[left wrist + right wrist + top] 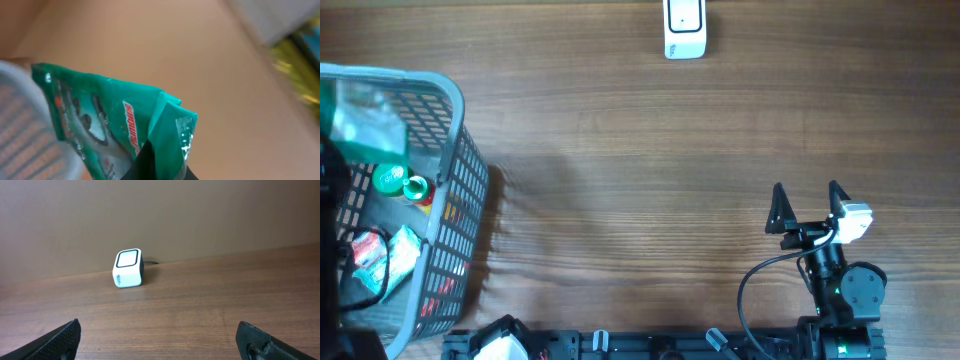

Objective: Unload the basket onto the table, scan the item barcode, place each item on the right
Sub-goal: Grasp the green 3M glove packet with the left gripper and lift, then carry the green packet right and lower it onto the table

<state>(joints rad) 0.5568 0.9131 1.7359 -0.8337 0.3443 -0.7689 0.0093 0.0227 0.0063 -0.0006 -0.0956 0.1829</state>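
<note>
My left gripper [161,162] is shut on the corner of a green, shiny packet [100,117] with red lettering. From above, the packet [362,118] hangs over the far end of the grey basket [455,215], and the left fingers are out of the picture. No barcode shows on the packet. The white scanner [685,28] stands at the table's far edge, and in the right wrist view the scanner [128,268] faces me. My right gripper [808,208] rests near the front right, open and holding nothing [159,341].
The basket holds a green-capped bottle [392,178] and a red and white packet [382,256]. Its grey rim [17,95] shows just left of the held packet. Bare wooden tabletop [640,180] lies between the basket, the scanner and the right arm.
</note>
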